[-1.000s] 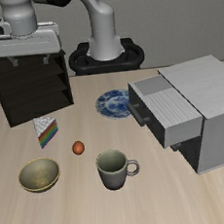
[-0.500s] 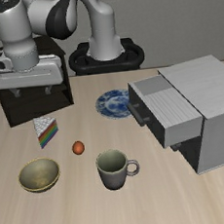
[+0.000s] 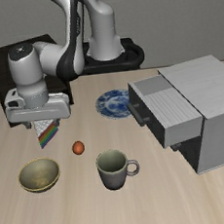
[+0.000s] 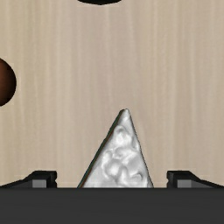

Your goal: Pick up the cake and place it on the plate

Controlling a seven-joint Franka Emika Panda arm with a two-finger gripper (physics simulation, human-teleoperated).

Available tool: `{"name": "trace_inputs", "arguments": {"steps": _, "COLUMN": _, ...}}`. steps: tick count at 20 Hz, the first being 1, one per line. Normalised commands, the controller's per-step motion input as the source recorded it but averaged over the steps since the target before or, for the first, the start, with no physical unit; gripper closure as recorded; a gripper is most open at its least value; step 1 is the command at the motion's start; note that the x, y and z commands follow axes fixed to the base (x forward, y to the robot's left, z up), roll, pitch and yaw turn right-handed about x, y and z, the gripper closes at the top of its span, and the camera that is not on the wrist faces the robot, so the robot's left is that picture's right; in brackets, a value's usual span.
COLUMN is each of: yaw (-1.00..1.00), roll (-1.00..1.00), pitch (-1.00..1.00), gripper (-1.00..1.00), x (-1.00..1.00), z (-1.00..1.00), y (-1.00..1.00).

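Above cake: gripper (image 3: 40,117) hangs low at the left of the table (image 3: 182,200), lined up to drop straight onto the slice.
Fingers (image 4: 42,178): spread wide, one on each side of cake (image 4: 121,157), neither touching; no grasp yet.
Cake: upright wedge on table, well apart from plate (image 3: 111,103).
Plate: right of cake, farther back.
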Motion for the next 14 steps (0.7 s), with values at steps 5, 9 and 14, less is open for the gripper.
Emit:
{"name": "trace_inputs", "arguments": {"steps": 5, "yaw": 0.0, "roll": 0.0, "pitch": 0.0, "gripper": -1.0, "x": -0.2, "z": -0.8, "y": 0.0}}
{"name": "trace_inputs", "arguments": {"steps": 9, "yaw": 0.0, "roll": 0.0, "pitch": 0.0, "gripper": 1.0, "x": -0.25, "z": 0.0, "y": 0.0}}
{"name": "trace_inputs", "arguments": {"steps": 14, "yaw": 0.0, "roll": 0.0, "pitch": 0.0, "gripper": 1.0, "x": 0.0, "z": 0.0, "y": 0.0}}
